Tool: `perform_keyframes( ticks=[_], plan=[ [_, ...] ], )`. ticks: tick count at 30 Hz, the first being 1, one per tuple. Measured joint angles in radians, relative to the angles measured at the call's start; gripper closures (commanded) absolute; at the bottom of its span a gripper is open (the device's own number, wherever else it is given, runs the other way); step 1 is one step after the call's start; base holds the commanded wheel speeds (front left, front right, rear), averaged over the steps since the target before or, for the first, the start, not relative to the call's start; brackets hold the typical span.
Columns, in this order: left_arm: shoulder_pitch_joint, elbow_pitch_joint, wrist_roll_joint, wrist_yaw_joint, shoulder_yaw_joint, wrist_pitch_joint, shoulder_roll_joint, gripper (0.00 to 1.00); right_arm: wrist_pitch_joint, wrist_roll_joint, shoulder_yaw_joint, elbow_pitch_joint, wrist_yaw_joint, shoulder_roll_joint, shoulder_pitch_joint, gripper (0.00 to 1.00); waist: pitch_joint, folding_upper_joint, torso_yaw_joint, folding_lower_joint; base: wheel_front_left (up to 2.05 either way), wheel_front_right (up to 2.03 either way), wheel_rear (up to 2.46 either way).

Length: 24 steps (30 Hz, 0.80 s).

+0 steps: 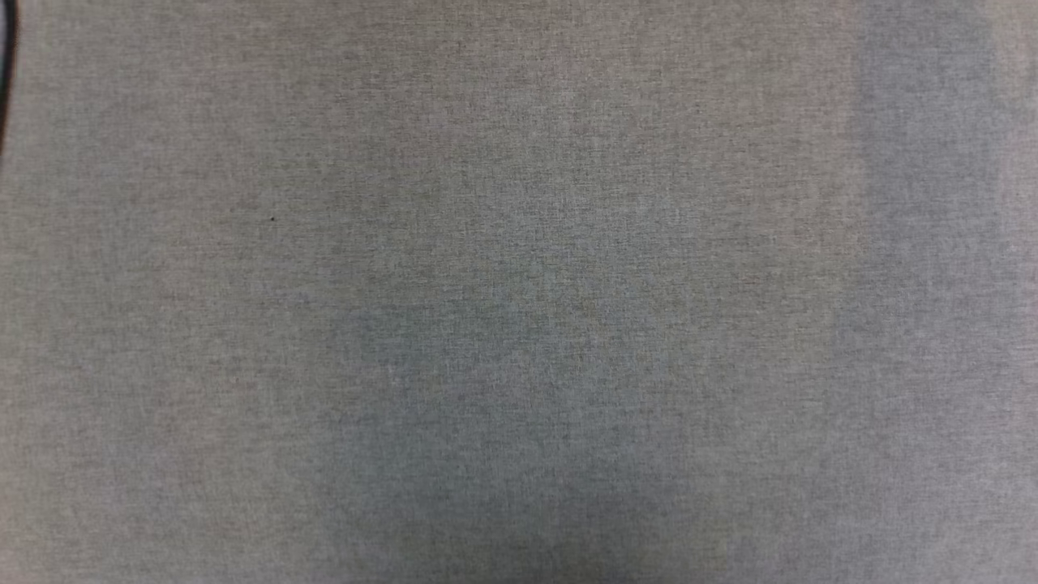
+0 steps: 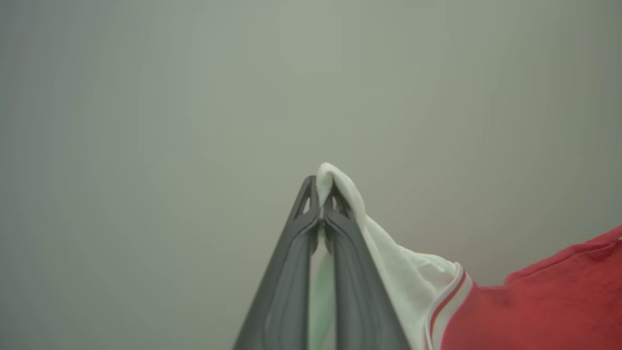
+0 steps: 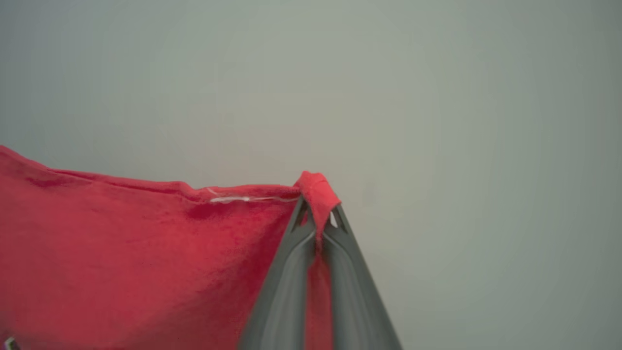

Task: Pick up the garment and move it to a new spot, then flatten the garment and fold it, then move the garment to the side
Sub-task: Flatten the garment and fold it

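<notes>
The soft, thin red sports jersey (image 2: 539, 301) with a white sleeve and red-and-white striped trim is held off its support at two places. The left gripper (image 2: 321, 195) has its two long dark-grey fingers (image 2: 284, 282) pressed together on a fold of the white sleeve, whose cloth bulges over the tips and runs down past the striped cuff band into the red body at the lower right of the left wrist view. The right gripper (image 3: 318, 208) is likewise pinched tight on a small rolled fold of the red hem. From it the red cloth spreads leftward in a slack, faintly napped sheet with a shallow sagging upper edge and one thin white line of stitching (image 3: 248, 199). Count: one garment, two grippers, four fingers. Behind both lies plain, blurred pale grey. The head view shows a flat grey woven tabletop (image 1: 519, 292) with open room across it and a dark curved strip (image 1: 6, 81) at its upper-left corner. Where above this tabletop the jersey hangs cannot be told.
</notes>
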Motion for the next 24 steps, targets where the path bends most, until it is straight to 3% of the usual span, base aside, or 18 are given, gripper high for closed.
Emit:
perform_keyframes(
  ticks=[12, 24],
  plan=[
    [0.408, -0.138, 0.005, 0.0, 0.063, 0.0, 0.011, 1.0, -0.085, 0.1, 0.141, 0.061, 0.0, 0.022, 0.252, 1.0, -0.052, 0.0, 0.001, -0.0001, 0.0, 0.0, 0.0],
    [0.94, -0.317, 0.029, 0.009, 0.157, 0.0, -0.033, 1.0, -0.094, 0.227, 0.263, -0.056, 0.0, -0.025, 0.627, 1.0, -0.186, 0.0, 0.013, -0.0002, 0.0, 0.0, 0.0]
  ],
)
